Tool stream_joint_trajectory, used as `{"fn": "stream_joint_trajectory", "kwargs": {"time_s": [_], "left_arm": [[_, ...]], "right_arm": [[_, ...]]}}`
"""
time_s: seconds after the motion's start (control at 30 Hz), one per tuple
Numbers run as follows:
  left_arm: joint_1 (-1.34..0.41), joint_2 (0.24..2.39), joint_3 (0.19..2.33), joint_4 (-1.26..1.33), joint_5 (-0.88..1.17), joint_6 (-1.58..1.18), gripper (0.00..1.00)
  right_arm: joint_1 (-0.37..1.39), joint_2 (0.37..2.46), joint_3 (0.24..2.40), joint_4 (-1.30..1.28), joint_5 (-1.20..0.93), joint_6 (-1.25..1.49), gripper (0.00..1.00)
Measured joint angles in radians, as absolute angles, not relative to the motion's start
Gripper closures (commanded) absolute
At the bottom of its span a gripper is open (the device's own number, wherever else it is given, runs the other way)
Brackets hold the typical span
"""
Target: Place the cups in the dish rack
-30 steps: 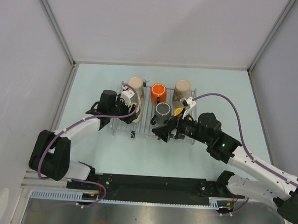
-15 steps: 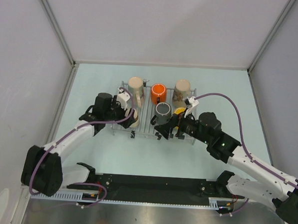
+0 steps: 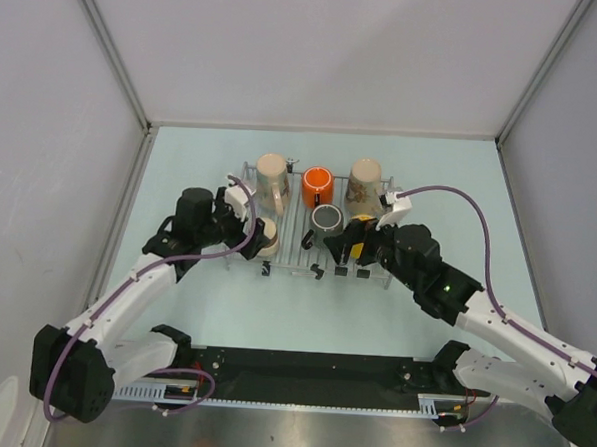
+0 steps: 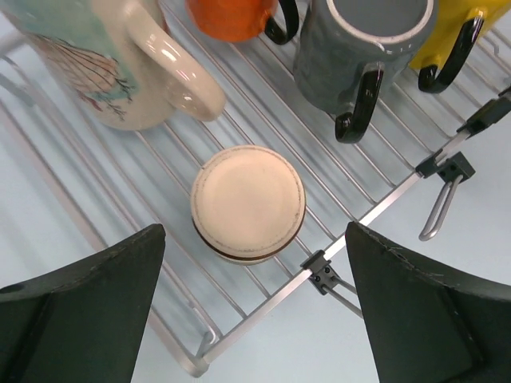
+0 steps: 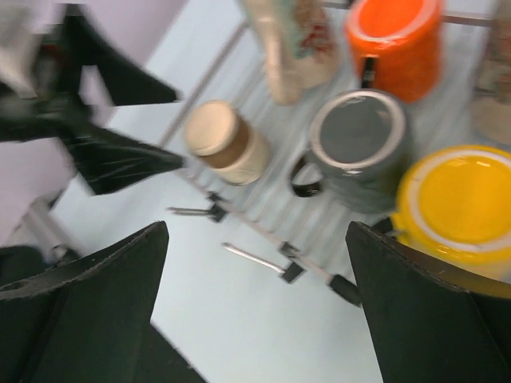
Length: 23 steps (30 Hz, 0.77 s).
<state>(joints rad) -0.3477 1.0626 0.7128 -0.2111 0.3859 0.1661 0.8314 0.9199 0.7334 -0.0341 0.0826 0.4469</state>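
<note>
The wire dish rack (image 3: pixel 291 245) holds a beige mug (image 3: pixel 272 172), an orange mug (image 3: pixel 317 186), a second beige mug (image 3: pixel 364 181), a dark grey mug (image 3: pixel 327 219) and a yellow mug (image 5: pixel 459 207), which my right arm mostly hides from above. A small handleless cream cup (image 4: pixel 248 203) stands bottom up at the rack's near left corner. My left gripper (image 4: pixel 255 319) is open and empty, just above and near of that cup. My right gripper (image 5: pixel 255 319) is open and empty, above the rack's front rail (image 5: pixel 267 239) near the grey mug (image 5: pixel 359 148).
Black clips (image 4: pixel 323 271) and thin wire legs (image 4: pixel 437 211) stick out from the rack's front rail. Grey walls enclose the pale blue table (image 3: pixel 304 304) on three sides. The arm bases sit on the black rail (image 3: pixel 301 369) at the near edge.
My left gripper has opened wider and moved up from the small cream cup. My right gripper has moved right and farther in over the rack's front edge.
</note>
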Motion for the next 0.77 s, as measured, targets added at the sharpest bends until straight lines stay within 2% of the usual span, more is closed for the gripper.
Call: {"fn": "stream_joint_trajectory", "kwargs": {"time_s": [0.13, 0.4, 0.77], "left_arm": [[-0.349, 0.979, 0.725, -0.214, 0.356, 0.167, 0.0], [-0.35, 0.884, 0.746, -0.188, 0.307, 0.167, 0.0], [-0.35, 0.881, 0.714, -0.168, 0.281, 0.167, 0.0]], "right_arm": [[0.863, 0.929, 0.744, -0.097, 0.235, 0.436, 0.0], [1.045, 0.95, 0.764, -0.147, 0.53, 0.397, 0.0], [1.067, 0.892, 0.763, -0.157, 0.676, 0.367, 0.0]]}}
